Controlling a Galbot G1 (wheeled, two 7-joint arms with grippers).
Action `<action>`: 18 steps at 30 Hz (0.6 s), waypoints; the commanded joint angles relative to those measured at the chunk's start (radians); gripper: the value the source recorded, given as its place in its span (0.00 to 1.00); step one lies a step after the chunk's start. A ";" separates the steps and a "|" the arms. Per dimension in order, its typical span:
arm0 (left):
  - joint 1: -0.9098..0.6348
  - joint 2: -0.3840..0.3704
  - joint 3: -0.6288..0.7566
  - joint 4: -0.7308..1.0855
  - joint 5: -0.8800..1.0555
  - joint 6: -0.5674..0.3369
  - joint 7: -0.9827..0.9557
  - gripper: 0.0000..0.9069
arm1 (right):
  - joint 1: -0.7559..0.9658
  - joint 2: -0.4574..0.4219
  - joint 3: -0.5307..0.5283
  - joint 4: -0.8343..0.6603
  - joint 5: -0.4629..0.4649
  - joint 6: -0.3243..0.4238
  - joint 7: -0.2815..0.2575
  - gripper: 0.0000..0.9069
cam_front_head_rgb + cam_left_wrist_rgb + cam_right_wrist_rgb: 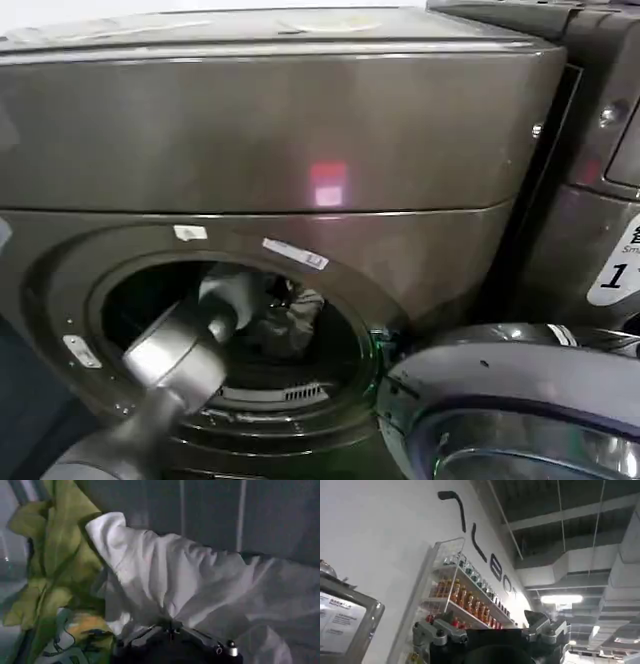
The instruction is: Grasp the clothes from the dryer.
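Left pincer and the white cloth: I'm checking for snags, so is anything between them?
Nothing: in the left wrist view the white cloth bunches right at the left pincer, the yellow-green piece lying beside.

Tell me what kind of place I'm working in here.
Likely a laundry corner in a shop or showroom. The dryer stands beside a numbered machine, the left gripper is in its drum at the clothes, and the right wrist view shows a bottle-stocked shelf under exposed ceiling ducts.
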 commanded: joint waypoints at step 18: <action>0.803 0.008 -0.577 -1.171 -0.504 -0.141 -0.949 0.00 | 0.026 0.006 -0.026 -0.003 -0.023 0.055 -0.009 1.00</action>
